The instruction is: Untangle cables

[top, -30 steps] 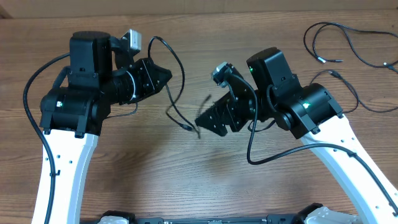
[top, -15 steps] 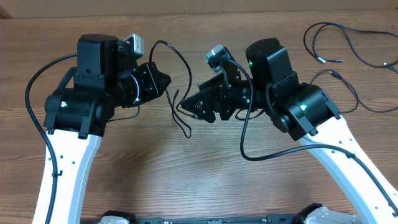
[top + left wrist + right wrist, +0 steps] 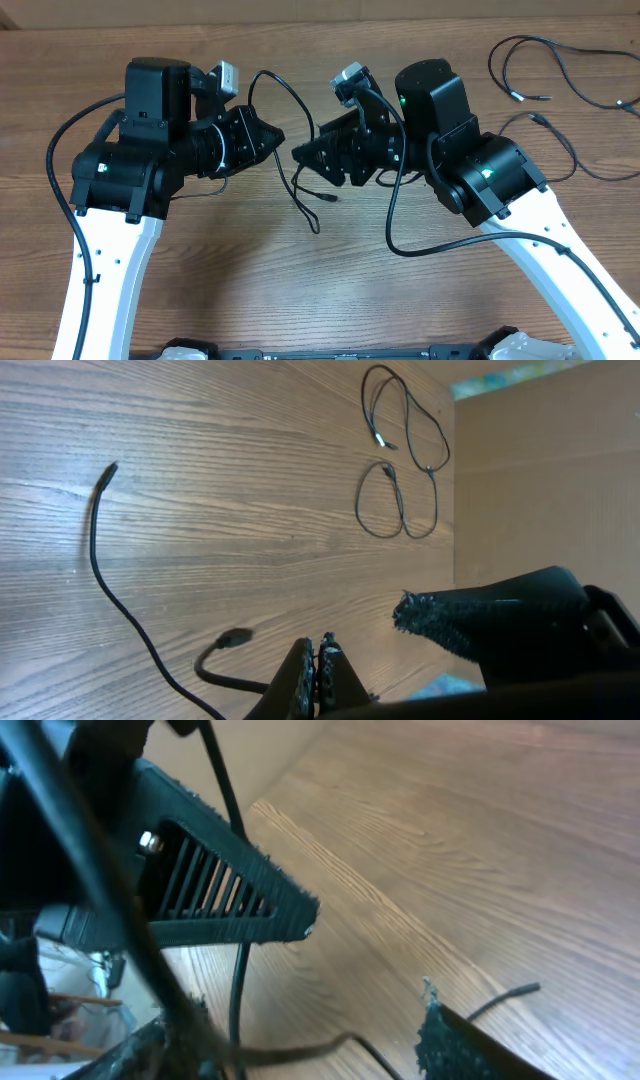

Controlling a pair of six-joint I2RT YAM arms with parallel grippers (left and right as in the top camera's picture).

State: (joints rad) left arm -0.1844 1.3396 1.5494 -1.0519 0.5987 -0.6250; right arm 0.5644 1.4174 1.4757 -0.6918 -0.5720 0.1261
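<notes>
One thin black cable (image 3: pixel 297 120) hangs in a loop from my left gripper (image 3: pixel 277 138), which is shut on it; its tail drops to a plug tip (image 3: pixel 333 198) near the table. In the left wrist view the jaws are pressed together at my left gripper (image 3: pixel 318 656), with the cable (image 3: pixel 128 618) trailing over the wood. My right gripper (image 3: pixel 300 156) sits tip to tip with the left one. In the right wrist view my right gripper (image 3: pixel 320 1042) is open, and a strand of the cable (image 3: pixel 300 1050) crosses the gap between its fingers.
One more loose cable lies at the far right: a looped cable (image 3: pixel 560 72) beside the right arm. It also shows in the left wrist view as a far cable (image 3: pixel 403 415). The arms' thick black leads (image 3: pixel 400 235) hang close by.
My right gripper has moved up and left to meet the left gripper, and its jaws have narrowed. The left gripper shifted slightly right, and the hanging cable swung with it.
</notes>
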